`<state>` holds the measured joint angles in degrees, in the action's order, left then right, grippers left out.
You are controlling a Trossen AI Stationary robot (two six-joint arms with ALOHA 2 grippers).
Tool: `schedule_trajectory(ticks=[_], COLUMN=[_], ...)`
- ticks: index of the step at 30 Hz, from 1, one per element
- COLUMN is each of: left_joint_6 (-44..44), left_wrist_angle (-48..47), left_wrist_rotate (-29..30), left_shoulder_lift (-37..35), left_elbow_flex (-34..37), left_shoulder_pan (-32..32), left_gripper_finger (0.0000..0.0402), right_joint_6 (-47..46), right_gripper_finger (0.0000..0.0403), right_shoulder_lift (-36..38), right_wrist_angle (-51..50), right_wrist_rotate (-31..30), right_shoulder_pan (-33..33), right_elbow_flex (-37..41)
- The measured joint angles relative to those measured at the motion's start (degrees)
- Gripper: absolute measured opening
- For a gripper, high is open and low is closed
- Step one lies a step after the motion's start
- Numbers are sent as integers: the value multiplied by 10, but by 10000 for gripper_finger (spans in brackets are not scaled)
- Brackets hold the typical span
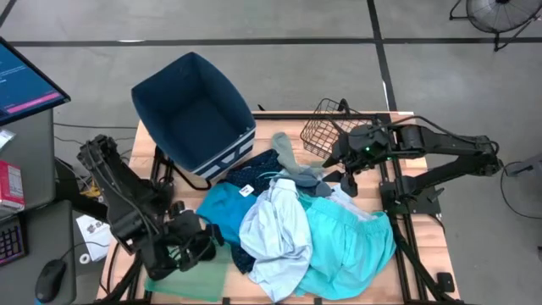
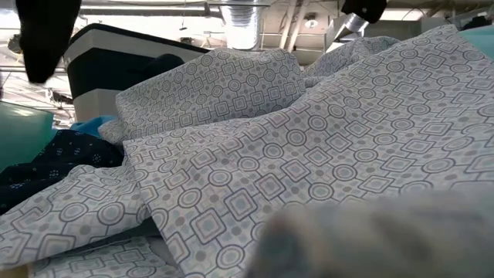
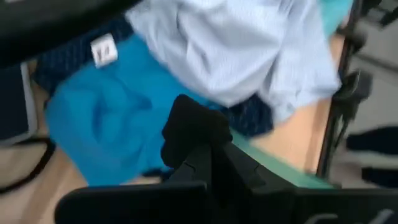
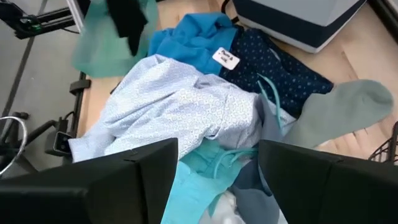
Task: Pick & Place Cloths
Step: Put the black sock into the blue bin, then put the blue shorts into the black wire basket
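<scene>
The cloths lie in a heap in the middle of the table: a pale blue patterned shirt (image 1: 275, 233), a turquoise garment (image 1: 351, 246), a bright blue one (image 1: 222, 207), a dotted navy one (image 1: 254, 174) and a grey sock (image 1: 292, 161). My left gripper (image 1: 201, 244) is at the near left, over the green tray (image 1: 190, 278), shut on a black cloth (image 3: 189, 124). My right gripper (image 4: 217, 180) hovers open above the heap's far right part (image 1: 345, 178) and touches nothing. The patterned shirt (image 2: 309, 154) fills the low view. My left gripper pinches the black cloth by a bunched upper part (image 3: 198, 146) between its two fingers. The bunch hides how many layers it has. The cloth (image 4: 127, 22) hangs slack below the fingers above the green tray, and the low view shows its lower end (image 2: 42, 62) in the air.
The dark blue bin (image 1: 195, 114) stands tilted at the far left corner. A wire basket (image 1: 326, 134) sits at the far edge beside my right arm. Bare wood shows along the near left (image 4: 102, 93). A desk with a monitor (image 1: 25, 80) stands left of the table.
</scene>
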<state>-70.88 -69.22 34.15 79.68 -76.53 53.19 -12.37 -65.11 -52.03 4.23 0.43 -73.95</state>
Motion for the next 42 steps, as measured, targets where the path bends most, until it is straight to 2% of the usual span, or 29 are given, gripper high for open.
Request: schedule_trajectory(ticks=[4,10,17,20,25,28,32,38,40,42], left_joint_6=[-24,-40,-52,-90,-79,-76,-75,-76,-76,-87], left_wrist_angle=[16,112,184,202,210,218,235,299,316,327], left_wrist_rotate=[-94,-180,-237,-260,-341,-348,-356,-380,-370,-334], left_shoulder_lift=[0,0,0,0,0,0,-2,-18,-26,-36], left_elbow_flex=[39,116,181,202,218,228,231,232,232,232], left_shoulder_pan=[0,13,13,13,13,13,9,8,8,7], left_gripper_finger=[0,0,0,0,1,4,36,128,164,198], right_joint_6=[-26,-33,-46,-35,-29,-27,-16,-6,-5,-6], right_gripper_finger=[219,219,219,219,219,219,219,219,219,219], right_shoulder_lift=[3,7,7,7,0,-7,-15,-33,-42,-50], right_wrist_angle=[2,2,0,-1,-2,0,-3,-13,-14,-25], right_wrist_rotate=[26,34,34,34,34,34,34,33,33,32], right_shoulder_pan=[0,10,28,33,33,33,33,33,32,32], right_elbow_flex=[0,0,0,0,0,0,0,1,0,0])
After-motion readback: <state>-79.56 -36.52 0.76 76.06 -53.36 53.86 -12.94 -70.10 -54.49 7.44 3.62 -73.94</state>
